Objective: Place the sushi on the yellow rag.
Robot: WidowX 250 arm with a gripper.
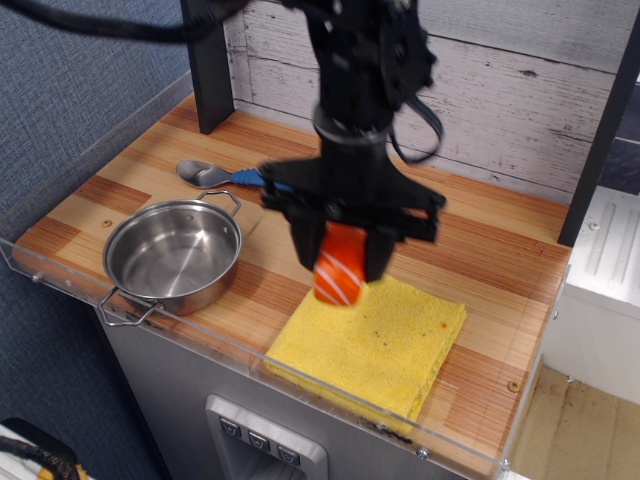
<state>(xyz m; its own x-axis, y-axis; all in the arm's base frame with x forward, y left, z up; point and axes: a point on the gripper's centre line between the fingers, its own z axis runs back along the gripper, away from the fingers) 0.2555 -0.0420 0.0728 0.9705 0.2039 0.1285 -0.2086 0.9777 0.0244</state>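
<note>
My gripper (342,262) is shut on the sushi (341,265), a glossy orange piece with white stripes. It hangs between the black fingers, above the back-left corner of the yellow rag (385,345). The rag is a folded square of yellow terry cloth with dark specks, lying at the front of the wooden counter. Whether the sushi touches the rag I cannot tell.
A steel pot (173,254) with two handles stands empty at the front left. A spoon with a blue handle (215,176) lies behind it, partly hidden by the arm. A clear plastic rim (200,335) runs along the counter's front edge. A black post (207,60) stands at the back left.
</note>
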